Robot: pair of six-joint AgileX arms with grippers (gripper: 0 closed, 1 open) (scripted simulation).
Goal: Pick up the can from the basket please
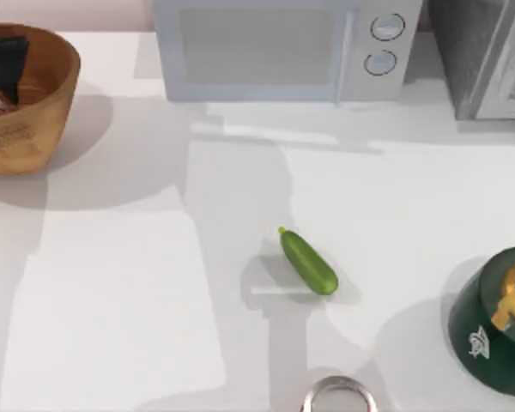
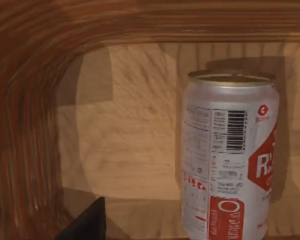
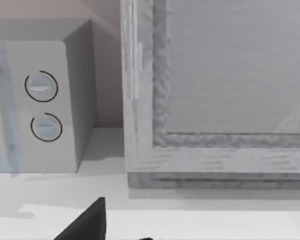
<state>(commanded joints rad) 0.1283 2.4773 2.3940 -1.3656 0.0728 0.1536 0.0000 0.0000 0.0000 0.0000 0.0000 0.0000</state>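
My left gripper (image 1: 7, 64) is down inside the basket (image 1: 43, 103) at the table's far left corner, w/ the can (image 2: 229, 155) just beside it in the left wrist view, lying against the basket floor. Can't tell if the fingers are apart or together; one dark fingertip (image 2: 87, 222) shows, clear of the can. I'd shift sideways to centre the can btwn the fingers, keep off the wicker wall, then close across the body, not the ends. Right arm's parked facing the grey box right of the microwave.
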